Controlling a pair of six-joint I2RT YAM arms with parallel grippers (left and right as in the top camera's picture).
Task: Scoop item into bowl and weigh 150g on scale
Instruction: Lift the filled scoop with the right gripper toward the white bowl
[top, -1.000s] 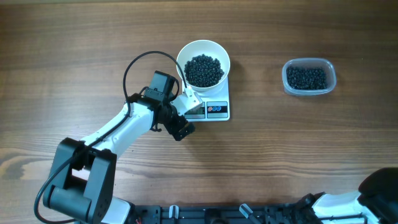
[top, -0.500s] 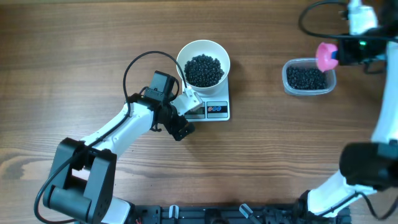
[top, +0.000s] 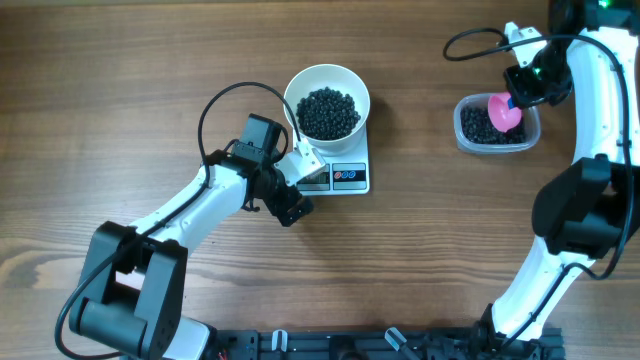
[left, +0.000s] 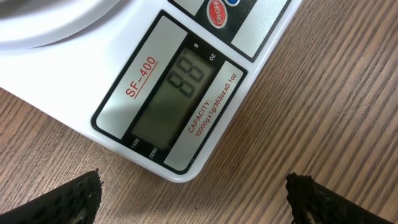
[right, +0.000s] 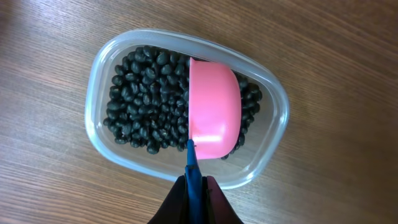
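Since half a second ago the right arm has swung in from the table's far corner, and the pink scoop (right: 213, 112) now sits low over the clear plastic tub (right: 264, 155) rather than at its far edge. My right gripper (right: 196, 190) is clamped tight on the scoop's thin blue handle (right: 191, 163), jaws nearly together. From the right wrist view the scoop is tipped on its side just above the black beans (right: 146, 93), which fill most of the tub; I cannot tell whether any are inside the scoop.

On the other side nothing has shifted. My left gripper (left: 198, 202) hangs with its jaws spread wide and holds nothing, just beside the near left corner of the scale (top: 355, 152). Its wrist camera looks straight down at the display (left: 177, 93), which seems to read 88. The white bowl (top: 345, 75) stands on the scale's platform, well apart from the tub, with a dark heap of the same beans in it. Wood-grain table (top: 120, 60) lies under everything.
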